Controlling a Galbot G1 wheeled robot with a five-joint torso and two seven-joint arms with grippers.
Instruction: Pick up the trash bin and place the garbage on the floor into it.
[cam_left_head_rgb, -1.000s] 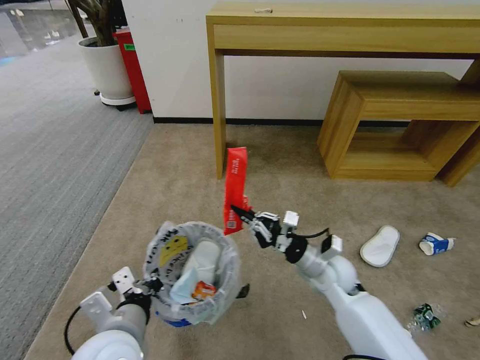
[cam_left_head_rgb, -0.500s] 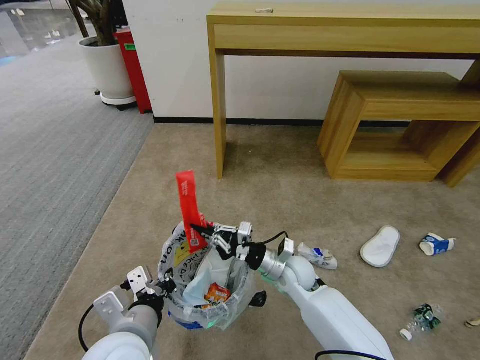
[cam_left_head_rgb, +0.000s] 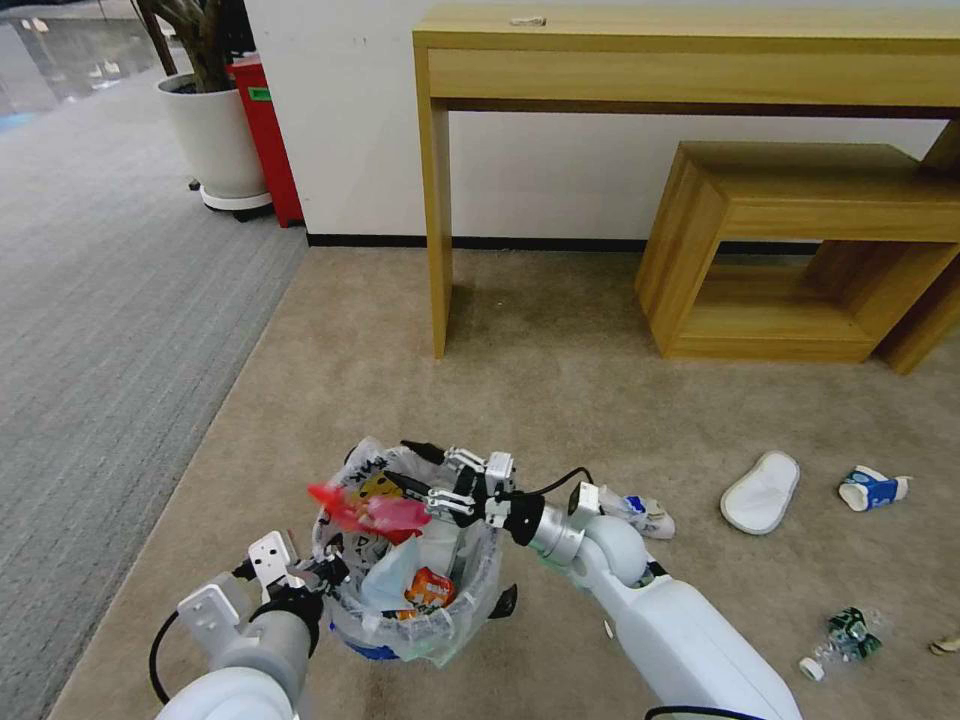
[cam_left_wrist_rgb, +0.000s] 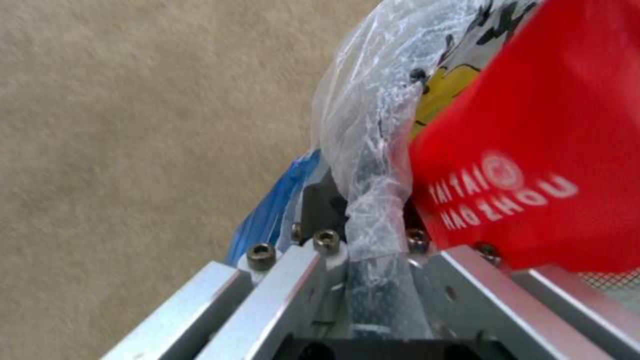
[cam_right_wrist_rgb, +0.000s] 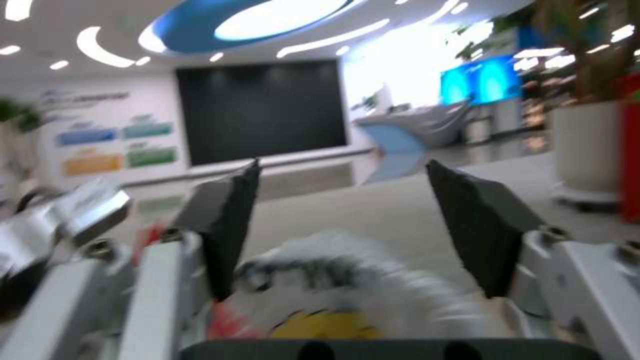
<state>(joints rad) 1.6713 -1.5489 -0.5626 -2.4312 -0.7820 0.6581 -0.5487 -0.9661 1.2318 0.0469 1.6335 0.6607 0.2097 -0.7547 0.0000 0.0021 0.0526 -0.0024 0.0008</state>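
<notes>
The trash bin (cam_left_head_rgb: 440, 600), small and round with a blue base and a clear liner bearing a yellow smiley, hangs just above the carpet. My left gripper (cam_left_head_rgb: 322, 575) is shut on its near-left rim (cam_left_wrist_rgb: 363, 220). My right gripper (cam_left_head_rgb: 395, 462) hovers open over the bin's far rim, its jaws spread with nothing between them (cam_right_wrist_rgb: 343, 170). A long red wrapper (cam_left_head_rgb: 365, 510) falls blurred across the bin's mouth just under those fingers. More garbage sits inside, including an orange wrapper (cam_left_head_rgb: 432, 587).
On the carpet to the right lie a crumpled wrapper (cam_left_head_rgb: 640, 513), a white slipper (cam_left_head_rgb: 760, 490), a blue-white cup (cam_left_head_rgb: 872, 488) and a crushed bottle (cam_left_head_rgb: 845, 635). A wooden desk (cam_left_head_rgb: 436, 200) and low bench (cam_left_head_rgb: 800, 250) stand against the wall; a plant pot (cam_left_head_rgb: 215, 135) stands at the far left.
My right gripper carried the red wrapper left over the bin, lowered and opened. The wrapper went from upright in its fingers to tumbling onto the bin's mouth. The bin shifted slightly right.
</notes>
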